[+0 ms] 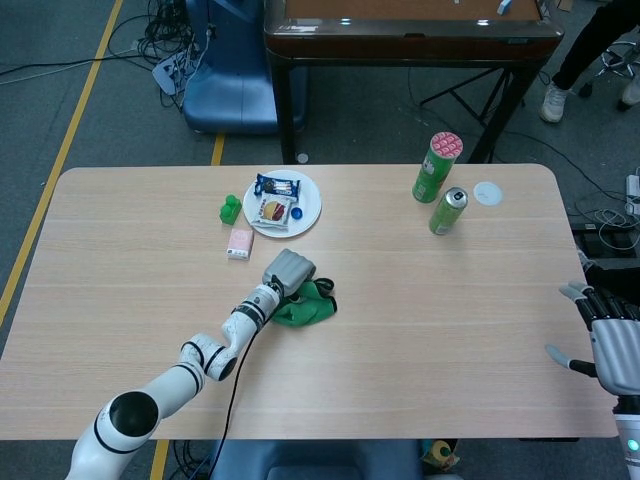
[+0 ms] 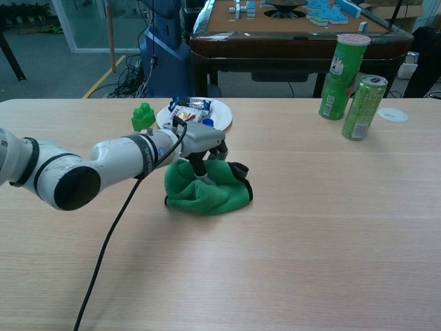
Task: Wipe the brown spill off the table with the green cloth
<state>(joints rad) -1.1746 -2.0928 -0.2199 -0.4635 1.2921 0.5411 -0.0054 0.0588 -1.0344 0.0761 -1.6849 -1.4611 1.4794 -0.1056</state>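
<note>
The crumpled green cloth [image 1: 305,307] [image 2: 207,196] lies near the middle of the light wooden table [image 1: 120,300]. My left hand [image 1: 288,271] [image 2: 202,142] presses down on its top, with fingers dug into the folds. No brown spill shows on the wood in either view; the cloth may cover it. My right hand [image 1: 607,345] hangs past the table's right edge in the head view, fingers spread and holding nothing; the chest view does not show it.
Behind the cloth stand a white plate [image 1: 310,207] [image 2: 222,118] of snack packets, a green toy block [image 1: 231,209] [image 2: 142,116] and a pink packet [image 1: 240,243]. At the far right are a green tube can [image 1: 436,167] [image 2: 342,67], a drink can [image 1: 447,211] [image 2: 363,107] and a white lid [image 1: 487,193].
</note>
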